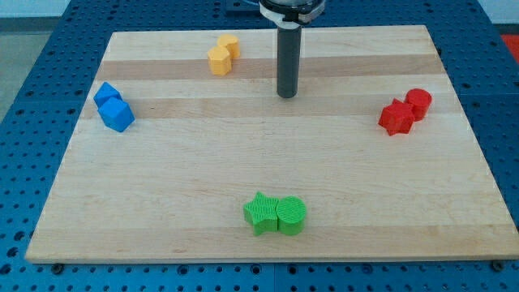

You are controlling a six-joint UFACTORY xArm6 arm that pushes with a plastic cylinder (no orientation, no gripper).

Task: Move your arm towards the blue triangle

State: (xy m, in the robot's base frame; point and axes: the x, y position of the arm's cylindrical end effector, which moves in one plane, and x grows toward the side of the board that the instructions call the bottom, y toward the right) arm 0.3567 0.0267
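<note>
Two blue blocks touch each other near the board's left edge. The upper one [105,95] is smaller and angular and may be the blue triangle. The lower one [117,114] looks like a cube. My tip [287,95] rests on the board in the upper middle, far to the right of the blue pair and at about their height in the view. It touches no block.
Two yellow blocks [223,53] sit close up-left of the tip. A red star [396,118] and a red cylinder [418,102] lie at the right. A green star [260,212] and a green cylinder [291,215] lie at the bottom middle. The wooden board [162,203] lies on a blue perforated table.
</note>
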